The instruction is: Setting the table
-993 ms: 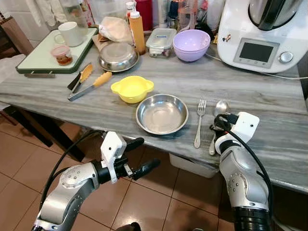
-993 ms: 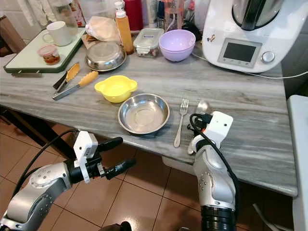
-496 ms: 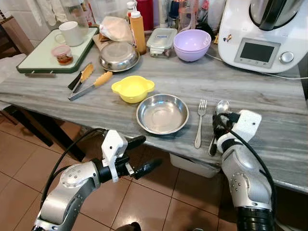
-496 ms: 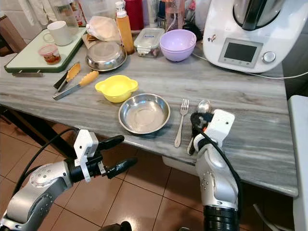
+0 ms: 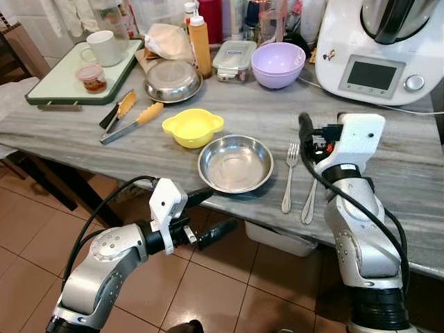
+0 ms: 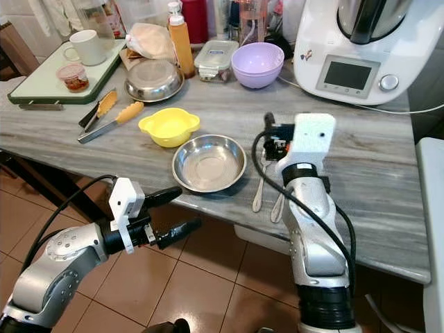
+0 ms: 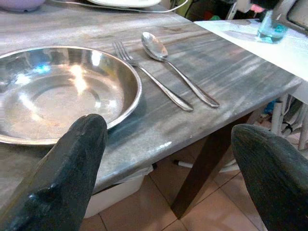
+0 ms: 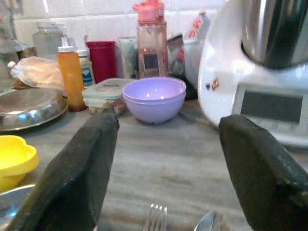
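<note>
A steel plate (image 5: pixel 235 163) lies near the front edge of the grey table (image 5: pixel 388 180). To its right lie a fork (image 5: pixel 288 177) and then a spoon (image 5: pixel 309 201), side by side; the spoon's bowl is hidden behind my right wrist. My right gripper (image 8: pixel 167 125) hangs open above the fork and spoon, holding nothing and facing the back of the table. Just off the table's front edge, in front of the plate, my left gripper (image 5: pixel 214 212) is open and holds nothing. In the left wrist view the plate (image 7: pixel 57 91), fork (image 7: pixel 149 77) and spoon (image 7: pixel 178 72) all rest on the table.
A yellow bowl (image 5: pixel 193 127) sits just behind the plate, with tongs (image 5: pixel 130 123) to its left. Along the back stand a purple bowl (image 5: pixel 277 64), a lidded box (image 5: pixel 233 59), an orange bottle (image 5: pixel 200 45), a steel bowl (image 5: pixel 171 81), a tray (image 5: pixel 52 87) with a mug, and a white kitchen machine (image 5: pixel 378 45).
My right gripper has risen from the spoon's handle at the table's front to above the cutlery. The spoon stays on the table. My left arm has barely moved.
</note>
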Robot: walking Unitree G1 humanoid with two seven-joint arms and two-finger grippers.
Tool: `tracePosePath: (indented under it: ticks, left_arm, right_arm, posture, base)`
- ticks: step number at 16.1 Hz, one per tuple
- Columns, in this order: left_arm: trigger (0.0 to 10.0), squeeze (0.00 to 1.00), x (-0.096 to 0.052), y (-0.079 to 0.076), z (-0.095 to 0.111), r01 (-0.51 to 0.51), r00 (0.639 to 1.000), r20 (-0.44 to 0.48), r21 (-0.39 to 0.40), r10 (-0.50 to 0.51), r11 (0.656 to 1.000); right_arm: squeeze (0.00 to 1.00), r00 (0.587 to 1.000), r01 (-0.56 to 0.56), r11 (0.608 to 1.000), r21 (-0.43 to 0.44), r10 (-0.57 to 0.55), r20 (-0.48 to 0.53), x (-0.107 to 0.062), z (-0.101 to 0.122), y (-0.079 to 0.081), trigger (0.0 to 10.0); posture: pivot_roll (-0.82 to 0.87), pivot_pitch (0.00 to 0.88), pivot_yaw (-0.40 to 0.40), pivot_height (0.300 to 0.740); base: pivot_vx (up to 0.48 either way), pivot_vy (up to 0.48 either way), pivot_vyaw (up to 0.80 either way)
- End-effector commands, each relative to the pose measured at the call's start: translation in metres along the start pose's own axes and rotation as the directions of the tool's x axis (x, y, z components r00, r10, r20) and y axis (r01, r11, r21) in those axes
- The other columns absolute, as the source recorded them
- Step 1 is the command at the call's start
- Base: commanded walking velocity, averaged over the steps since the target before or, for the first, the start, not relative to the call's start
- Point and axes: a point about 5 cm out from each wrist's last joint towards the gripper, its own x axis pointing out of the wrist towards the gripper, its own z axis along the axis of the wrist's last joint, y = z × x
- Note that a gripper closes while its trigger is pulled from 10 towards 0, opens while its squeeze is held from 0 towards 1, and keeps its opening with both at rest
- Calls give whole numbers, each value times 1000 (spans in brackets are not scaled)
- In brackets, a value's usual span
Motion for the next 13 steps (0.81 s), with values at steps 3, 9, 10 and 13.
tracePosePath:
  ticks: [3,9,10,13]
  left_arm:
    - [10000,0,-7,2,-3,-46,999,3,2,46,999]
    - [10000,0,-10,0,-5,-91,996,16,-4,91,996]
    - [10000,0,-9,1,-6,-94,995,17,-4,94,996]
    - [10000,0,-9,1,-8,-98,995,16,-7,98,995]
  right_arm:
    - [1000,997,-43,997,-66,46,55,-5,8,6,10000]
    - [1000,997,-59,991,-119,65,43,-12,2,4,10000]
    - [1000,999,-44,992,-118,46,22,-15,-2,1,10000]
    - [1000,994,20,999,-50,-25,-107,-29,-25,-10,10000]
  posture:
    - [-35,103,76,740]
    - [-30,101,62,740]
    - [-30,102,59,740]
    - [-31,102,60,740]
  base:
    - [0,0,0]
    - [0,0,0]
    - [0,0,0]
    - [0,0,0]
